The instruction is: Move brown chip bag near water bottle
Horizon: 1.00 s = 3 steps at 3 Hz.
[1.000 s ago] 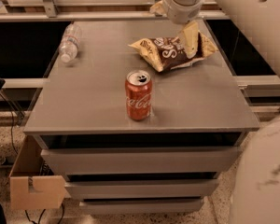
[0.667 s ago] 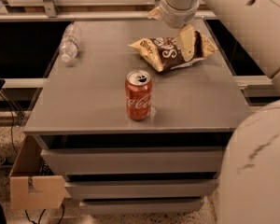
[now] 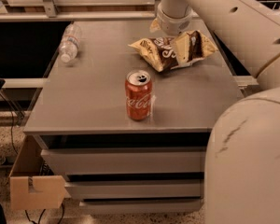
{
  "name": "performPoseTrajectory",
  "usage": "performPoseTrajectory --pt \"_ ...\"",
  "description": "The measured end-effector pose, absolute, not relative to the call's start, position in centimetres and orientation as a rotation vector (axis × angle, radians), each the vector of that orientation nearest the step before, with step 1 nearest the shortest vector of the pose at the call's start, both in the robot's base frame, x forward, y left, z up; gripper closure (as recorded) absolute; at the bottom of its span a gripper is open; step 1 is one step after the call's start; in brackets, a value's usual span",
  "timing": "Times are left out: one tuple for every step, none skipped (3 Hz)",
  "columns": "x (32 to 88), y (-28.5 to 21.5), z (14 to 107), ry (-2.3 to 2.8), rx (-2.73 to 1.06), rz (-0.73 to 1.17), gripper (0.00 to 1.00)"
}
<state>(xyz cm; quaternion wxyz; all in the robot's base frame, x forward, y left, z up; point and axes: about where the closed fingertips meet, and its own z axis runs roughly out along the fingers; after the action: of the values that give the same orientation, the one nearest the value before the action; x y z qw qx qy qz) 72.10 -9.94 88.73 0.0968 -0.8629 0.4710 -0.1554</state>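
Observation:
The brown chip bag [image 3: 159,52] lies at the back right of the grey table [image 3: 84,106], its right part partly hidden behind my gripper finger. My gripper [image 3: 182,35] comes down from above onto that part and is only starting to close on the bag; the white wrist hides most of the fingers. The water bottle [image 3: 70,43] lies on its side at the back left of the table, well to the left of the bag.
A red soda can [image 3: 138,95] stands upright in the front middle of the table, between bag and bottle. My white arm [image 3: 233,27] crosses the right side. A cardboard box [image 3: 32,185] sits on the floor at lower left. Drawers are below the tabletop.
The gripper has come down onto the bag's right part and is only starting to close on it. The bag has not changed shape there yet. Can and bottle have not moved.

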Motion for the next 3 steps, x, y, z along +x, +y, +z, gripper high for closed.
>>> performPoseTrajectory --pt "72.3 -10.3 87.9 1.424 -2.558 -0.449 0.4" --pt "72.7 -10.8 88.2 1.428 -2.556 -0.475 0.63" --pt "73.3 -12.4 90.3 1.459 -2.499 -0.543 0.87"
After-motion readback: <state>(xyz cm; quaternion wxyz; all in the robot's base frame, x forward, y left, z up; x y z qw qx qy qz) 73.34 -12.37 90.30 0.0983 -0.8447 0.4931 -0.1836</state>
